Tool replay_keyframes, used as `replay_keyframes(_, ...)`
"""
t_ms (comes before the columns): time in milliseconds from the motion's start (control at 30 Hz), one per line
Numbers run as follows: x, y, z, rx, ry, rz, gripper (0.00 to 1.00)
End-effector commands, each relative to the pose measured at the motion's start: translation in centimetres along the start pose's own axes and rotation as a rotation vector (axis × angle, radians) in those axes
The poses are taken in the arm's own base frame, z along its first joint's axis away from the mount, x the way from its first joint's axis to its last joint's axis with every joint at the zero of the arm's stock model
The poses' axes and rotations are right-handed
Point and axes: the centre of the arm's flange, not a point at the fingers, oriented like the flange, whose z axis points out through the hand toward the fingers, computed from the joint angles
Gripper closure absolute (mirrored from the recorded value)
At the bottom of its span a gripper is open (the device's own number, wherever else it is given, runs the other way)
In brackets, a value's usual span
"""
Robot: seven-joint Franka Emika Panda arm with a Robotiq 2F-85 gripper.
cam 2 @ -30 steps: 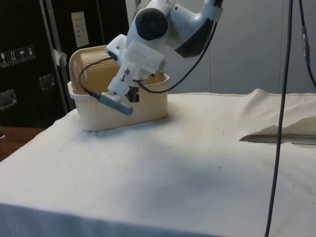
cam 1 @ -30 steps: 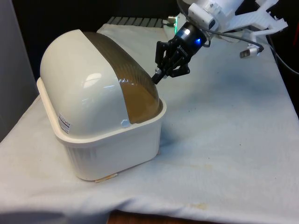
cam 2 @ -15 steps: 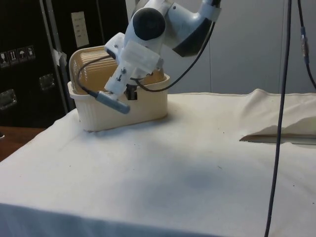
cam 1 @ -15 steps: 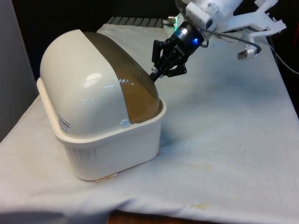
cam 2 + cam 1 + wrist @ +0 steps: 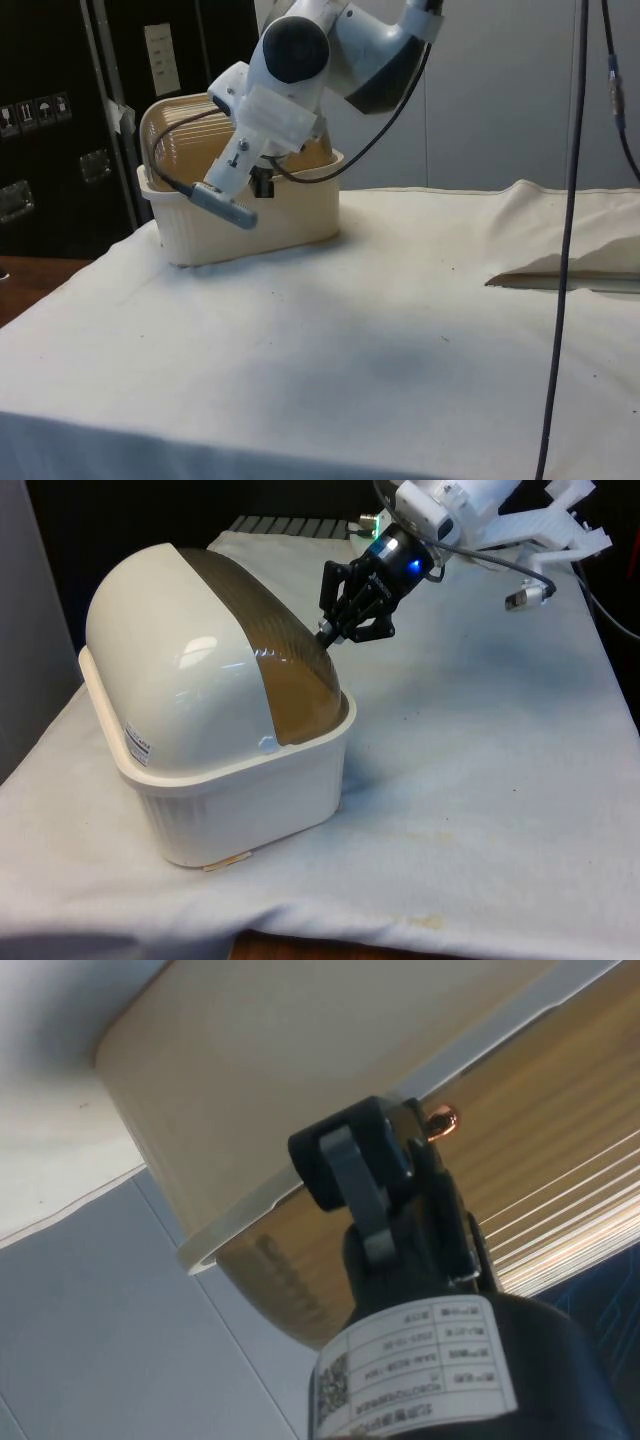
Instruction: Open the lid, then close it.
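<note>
A cream bread box [image 5: 240, 785] stands at the front view's left, with a white dome and a brown see-through roll lid [image 5: 275, 645] that reaches down to the rim. My gripper [image 5: 328, 633] is shut, and its tips rest against the lid's lower part on the side away from the camera. In the wrist view the shut fingers [image 5: 352, 1175] lie over the ribbed brown lid [image 5: 540, 1210], beside a small copper knob [image 5: 443, 1118] and just past the box rim [image 5: 250, 1090]. In the side view the gripper [image 5: 262, 186] sits at the box's [image 5: 300, 215] upper edge.
White cloth [image 5: 480, 760] stretches free across the front view's right and near side. The cloth is rucked into a fold [image 5: 560, 270] at the side view's right. A black cable [image 5: 565, 240] hangs down there.
The gripper has crept up and towards the front view's left along the lid, staying shut. The lid looks the same.
</note>
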Motion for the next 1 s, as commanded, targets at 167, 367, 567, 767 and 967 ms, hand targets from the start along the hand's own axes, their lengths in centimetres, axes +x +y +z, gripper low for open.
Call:
replay_keyframes(167,0.4,-0.2,0.4,-0.015,0.008,0.011,1.0)
replay_keyframes(367,0.3,-0.4,0.6,-0.017,0.002,0.016,1.0)
replay_keyframes(567,0.3,-0.3,0.5,-0.022,-0.011,0.021,1.0)
replay_keyframes(767,0.3,0.7,0.5,-0.043,-0.007,0.03,1.0)
replay_keyframes(967,0.5,1.8,0.0,-0.064,-0.009,0.044,1.0)
